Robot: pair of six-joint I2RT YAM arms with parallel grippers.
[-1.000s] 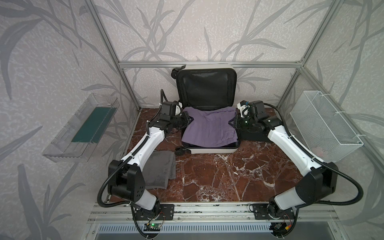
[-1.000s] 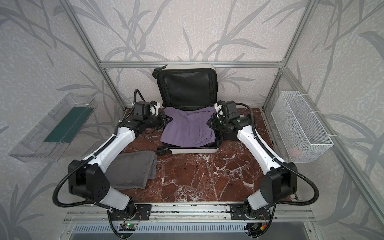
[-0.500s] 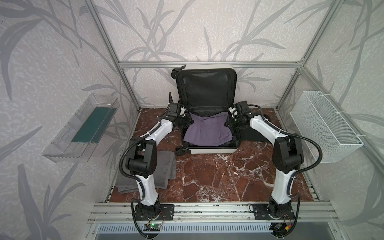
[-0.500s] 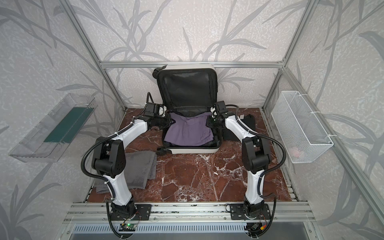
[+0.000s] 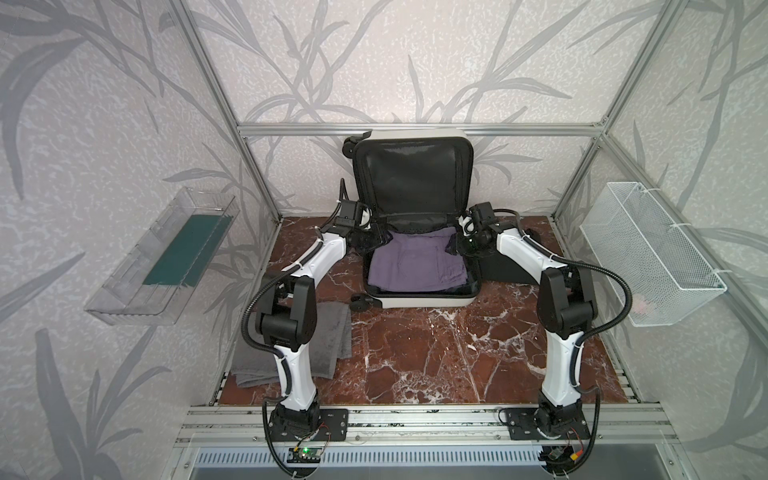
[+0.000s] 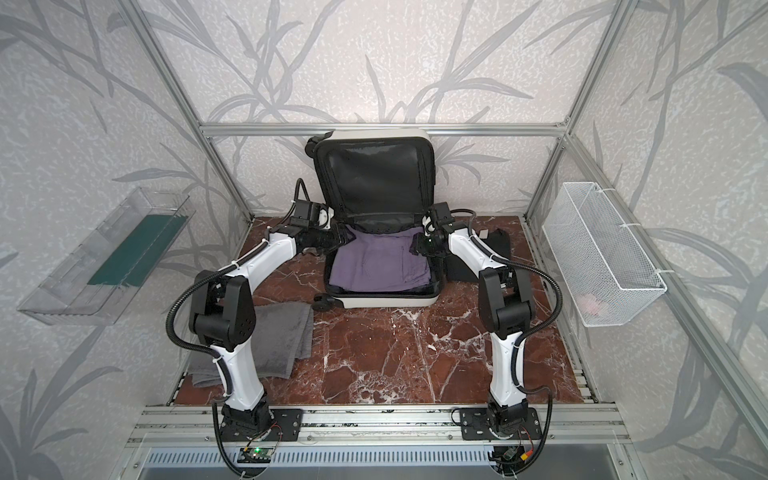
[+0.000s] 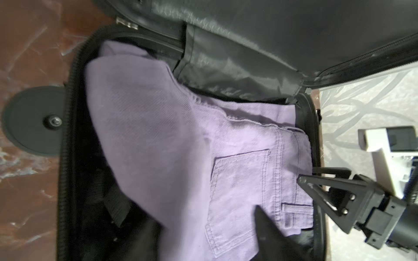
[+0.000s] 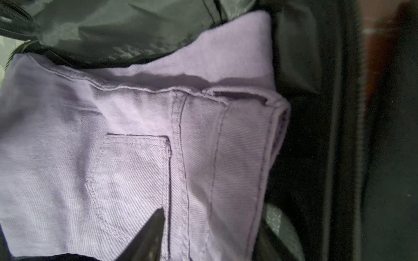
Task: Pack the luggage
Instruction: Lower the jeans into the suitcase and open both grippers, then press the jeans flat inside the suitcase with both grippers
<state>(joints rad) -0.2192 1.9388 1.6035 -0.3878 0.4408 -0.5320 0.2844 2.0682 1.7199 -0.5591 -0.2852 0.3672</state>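
- Luggage (image 5: 419,301) is sitting at the middle of the worktop's (image 5: 436,357) back edge, with its lid standing up.
- Purple jeans (image 5: 415,266) are lying flat inside it, so one thing is packed.
- The left claw (image 5: 381,240) and the right claw (image 5: 453,248) are hanging spread wide over the jeans' back corners, gripping nothing.
- A gray towel (image 5: 332,340) is waiting by the left edge and a black folded thing (image 5: 505,270) beside the luggage, so more packing and closing the lid are probably left.
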